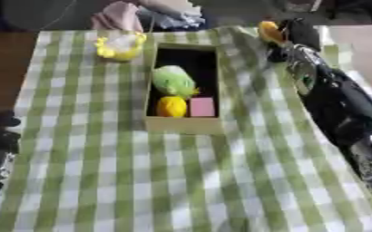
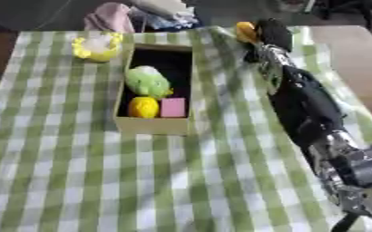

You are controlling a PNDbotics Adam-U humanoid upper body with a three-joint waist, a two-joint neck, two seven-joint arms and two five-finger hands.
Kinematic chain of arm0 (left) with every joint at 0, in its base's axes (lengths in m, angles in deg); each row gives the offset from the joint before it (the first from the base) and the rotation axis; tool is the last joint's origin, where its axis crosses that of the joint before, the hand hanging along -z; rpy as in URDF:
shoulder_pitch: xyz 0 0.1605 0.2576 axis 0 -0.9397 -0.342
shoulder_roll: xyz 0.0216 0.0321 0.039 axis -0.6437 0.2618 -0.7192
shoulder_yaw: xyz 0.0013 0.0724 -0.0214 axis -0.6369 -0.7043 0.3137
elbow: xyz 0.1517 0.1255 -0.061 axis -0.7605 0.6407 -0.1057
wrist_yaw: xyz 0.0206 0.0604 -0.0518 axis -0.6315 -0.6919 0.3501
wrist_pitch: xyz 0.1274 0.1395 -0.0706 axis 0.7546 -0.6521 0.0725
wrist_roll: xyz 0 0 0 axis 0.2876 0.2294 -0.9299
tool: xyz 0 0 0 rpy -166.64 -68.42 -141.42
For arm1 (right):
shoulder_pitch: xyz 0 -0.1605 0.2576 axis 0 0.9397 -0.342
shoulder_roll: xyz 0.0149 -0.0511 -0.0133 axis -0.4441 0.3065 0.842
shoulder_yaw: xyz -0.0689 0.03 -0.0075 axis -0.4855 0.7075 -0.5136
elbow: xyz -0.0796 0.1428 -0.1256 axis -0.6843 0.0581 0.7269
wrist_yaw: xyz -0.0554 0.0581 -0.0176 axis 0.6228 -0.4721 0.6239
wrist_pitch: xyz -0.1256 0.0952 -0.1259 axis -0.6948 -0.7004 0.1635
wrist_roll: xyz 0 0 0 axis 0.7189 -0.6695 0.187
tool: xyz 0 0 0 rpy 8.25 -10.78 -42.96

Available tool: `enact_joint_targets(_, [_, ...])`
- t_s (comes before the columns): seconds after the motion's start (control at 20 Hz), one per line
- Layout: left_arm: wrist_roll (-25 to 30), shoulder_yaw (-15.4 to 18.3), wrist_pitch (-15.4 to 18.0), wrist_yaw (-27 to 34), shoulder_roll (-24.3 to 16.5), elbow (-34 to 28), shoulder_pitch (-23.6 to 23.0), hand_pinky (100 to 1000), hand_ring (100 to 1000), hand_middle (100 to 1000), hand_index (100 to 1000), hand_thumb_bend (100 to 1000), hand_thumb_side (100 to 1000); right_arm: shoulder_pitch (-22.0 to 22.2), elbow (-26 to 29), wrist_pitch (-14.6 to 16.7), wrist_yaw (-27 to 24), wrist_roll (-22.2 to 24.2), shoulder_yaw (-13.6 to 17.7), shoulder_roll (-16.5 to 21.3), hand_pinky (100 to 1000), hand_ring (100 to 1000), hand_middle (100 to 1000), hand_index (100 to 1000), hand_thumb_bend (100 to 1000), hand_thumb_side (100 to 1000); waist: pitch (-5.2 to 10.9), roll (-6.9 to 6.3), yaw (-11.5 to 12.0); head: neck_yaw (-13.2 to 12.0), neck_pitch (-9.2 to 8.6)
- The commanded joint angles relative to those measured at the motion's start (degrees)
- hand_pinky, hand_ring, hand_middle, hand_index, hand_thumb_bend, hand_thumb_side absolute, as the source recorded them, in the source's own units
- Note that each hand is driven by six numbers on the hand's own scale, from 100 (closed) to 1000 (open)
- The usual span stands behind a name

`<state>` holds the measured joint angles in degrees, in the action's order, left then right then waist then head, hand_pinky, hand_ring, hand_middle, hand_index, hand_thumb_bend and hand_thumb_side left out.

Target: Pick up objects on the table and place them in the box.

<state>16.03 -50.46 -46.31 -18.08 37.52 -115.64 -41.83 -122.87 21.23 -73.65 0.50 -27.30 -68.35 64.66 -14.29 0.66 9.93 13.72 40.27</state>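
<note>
An open cardboard box [image 1: 181, 124] stands on the green checked cloth. Inside it lie a light green soft thing [image 1: 173, 80], a yellow round thing [image 1: 172, 107] and a pink block [image 1: 203, 107]. My right arm stretches along the right side to the far edge, where my right hand [image 1: 294, 32] is shut on an orange-yellow thing [image 1: 269, 31] beyond the box's far right corner. A yellow and white thing [image 1: 119, 46] sits on the cloth left of the box's far end. My left hand [image 1: 0, 136] shows at the left edge, blurred.
The checked cloth [image 1: 181, 181] covers the table down to the near edge. Bundled pink and pale fabric [image 1: 154, 16] lies beyond the far edge. Bare brown table [image 2: 356, 50] shows to the right of the cloth.
</note>
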Motion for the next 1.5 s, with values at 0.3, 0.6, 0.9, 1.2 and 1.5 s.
enact_joint_targets(0.3, [-0.2, 0.6, 0.0, 0.2, -1.3, -1.2, 0.1, 783, 728, 754, 888, 100, 665, -2.1, 9.0, 4.7, -0.7, 4.8, -3.0, 1.4, 542, 509, 286, 412, 100, 100, 2.15, 0.68, -0.1, 0.2, -0.53])
enact_joint_targets(0.6, [-0.2, 0.6, -0.1, 0.2, -1.3, -1.2, 0.0, 782, 728, 754, 888, 100, 665, -1.8, 13.9, 8.9, -3.9, 8.5, -6.1, 1.0, 549, 512, 289, 414, 100, 103, 2.26, 0.73, -0.3, 0.3, -0.58])
enact_joint_targets(0.9, [-0.1, 0.5, -0.1, 0.2, -1.2, -1.2, -0.1, 783, 728, 754, 887, 100, 666, -2.1, 20.5, 12.6, -8.4, 13.4, -10.6, -0.3, 548, 511, 290, 416, 100, 115, 2.31, 0.6, -0.4, 0.6, -0.56])
enact_joint_targets(1.2, [0.1, 0.3, -0.1, 0.3, -1.1, -1.2, 0.0, 783, 729, 754, 886, 100, 665, -3.1, 23.9, 14.6, -12.5, 18.9, -14.8, -3.2, 556, 517, 299, 426, 100, 139, 2.47, 0.5, -0.1, 1.1, -0.57])
enact_joint_targets(1.5, [0.8, -0.1, 0.2, 0.5, -0.8, -1.2, 0.1, 783, 729, 753, 883, 100, 666, -4.6, 21.2, 16.7, -10.5, 24.0, -16.4, -9.2, 580, 536, 317, 442, 100, 164, 2.4, 0.33, 0.9, 2.4, -0.69])
